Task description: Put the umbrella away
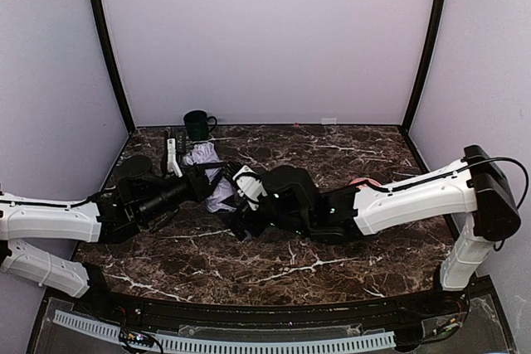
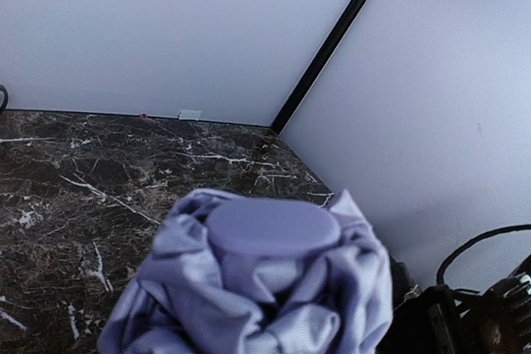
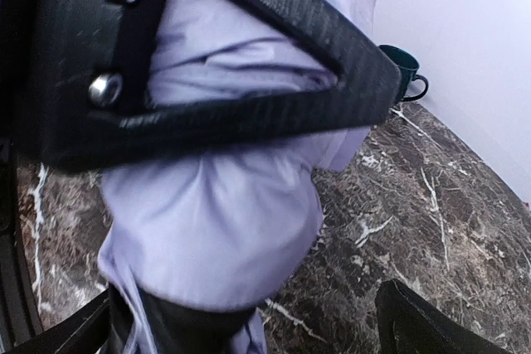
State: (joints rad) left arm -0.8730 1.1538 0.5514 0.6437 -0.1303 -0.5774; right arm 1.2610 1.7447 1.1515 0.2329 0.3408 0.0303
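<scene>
Black left gripper (image 1: 197, 181) is meeting the umbrella (image 1: 202, 155); whether its jaws are gripping, I cannot tell. The umbrella is up off the table, in front of the mug (image 1: 197, 124), long axis pointing away from it. The right gripper (image 1: 236, 196) is straddling it, jaws spread.

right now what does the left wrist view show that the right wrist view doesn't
Only the left wrist view: the flat lavender end cap of the umbrella, ringed by bunched fabric, plus a black corner post and a small white tag at the wall's foot.
Only the right wrist view: a black gripper finger crossing in front of the fabric, and a dark green mug near the wall.
Both: the umbrella's pale lavender fabric close up, the dark marble table and pale walls.
</scene>
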